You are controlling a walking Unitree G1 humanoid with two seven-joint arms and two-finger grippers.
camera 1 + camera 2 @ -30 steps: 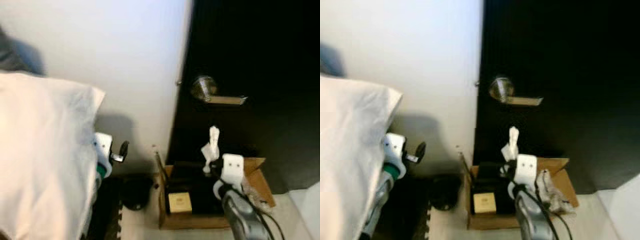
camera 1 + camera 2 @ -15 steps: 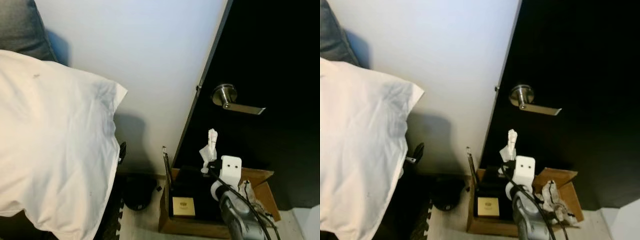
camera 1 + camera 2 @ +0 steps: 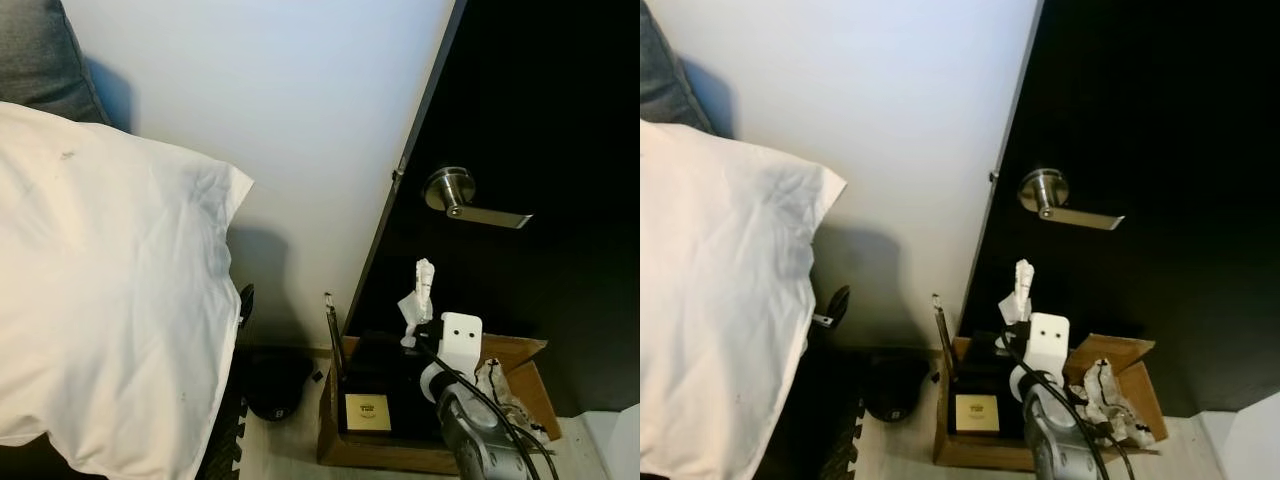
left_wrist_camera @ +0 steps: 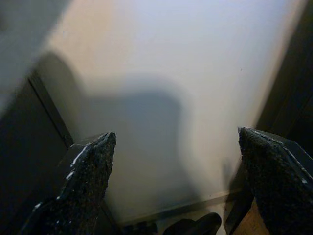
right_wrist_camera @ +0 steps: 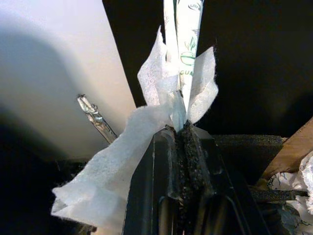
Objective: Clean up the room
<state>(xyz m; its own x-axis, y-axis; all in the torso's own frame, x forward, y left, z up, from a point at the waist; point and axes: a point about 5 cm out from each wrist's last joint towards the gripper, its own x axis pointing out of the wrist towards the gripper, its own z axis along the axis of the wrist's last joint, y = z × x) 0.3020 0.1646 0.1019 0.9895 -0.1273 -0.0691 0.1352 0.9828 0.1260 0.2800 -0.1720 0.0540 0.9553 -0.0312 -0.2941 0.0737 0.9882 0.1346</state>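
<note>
Right gripper (image 5: pixel 180 133), fingers clamped on a crumpled white tissue with a printed paper wrapper (image 5: pixel 182 78), above the open brown cardboard box (image 3: pixel 520 358); light, limp, tear-prone, best pinched at its bunched middle; left gripper (image 4: pixel 176 147) spread, empty.

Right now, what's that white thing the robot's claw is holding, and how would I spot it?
Find the black door; below it sits a cardboard box. Above it, the right claw pinches a white tissue with a green-printed paper wrapper, raised, unlike the crumpled paper in the box.
</note>
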